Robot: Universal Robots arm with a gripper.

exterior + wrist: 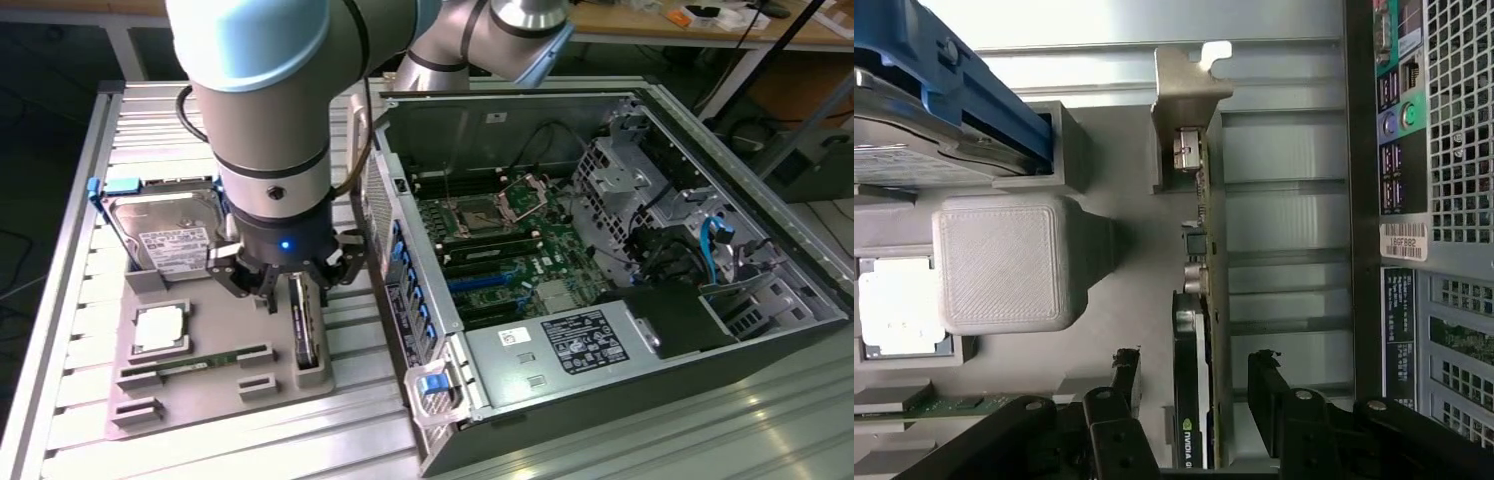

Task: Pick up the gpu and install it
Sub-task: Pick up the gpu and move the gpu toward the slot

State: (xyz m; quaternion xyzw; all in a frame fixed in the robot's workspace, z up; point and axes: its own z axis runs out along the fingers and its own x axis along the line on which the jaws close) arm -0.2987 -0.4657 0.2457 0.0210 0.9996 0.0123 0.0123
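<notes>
One slatted aluminium table (74, 300) carries everything we label here, and the largest item on it is the open computer case (627, 435), a dark steel box lying on its side at the exterior view's right with its green motherboard exposed. Next in size is the robot arm (267, 90), smooth grey-and-silver cylinders descending over the grey tray (200, 385), a matte printed plate with raised holders. In those holders we note the hard drive (160, 235), boxy and silver with blue rails, then the gpu (307, 320) (1199, 300), a thin card standing on edge in its own slot just beside the case wall. The relation we judge decisive: the card lies directly beneath the gripper (296, 290) (1194, 365), its long axis running parallel to the case's near wall and passing lengthwise between the two black fingers (1269, 385). These stand spread wide, one on each flat face, with a gap visible on both sides, so nothing is held. Smallest, the silver metal bracket (1189, 90) closes the card's end that lies ahead of the fingers, flat and notched.
</notes>
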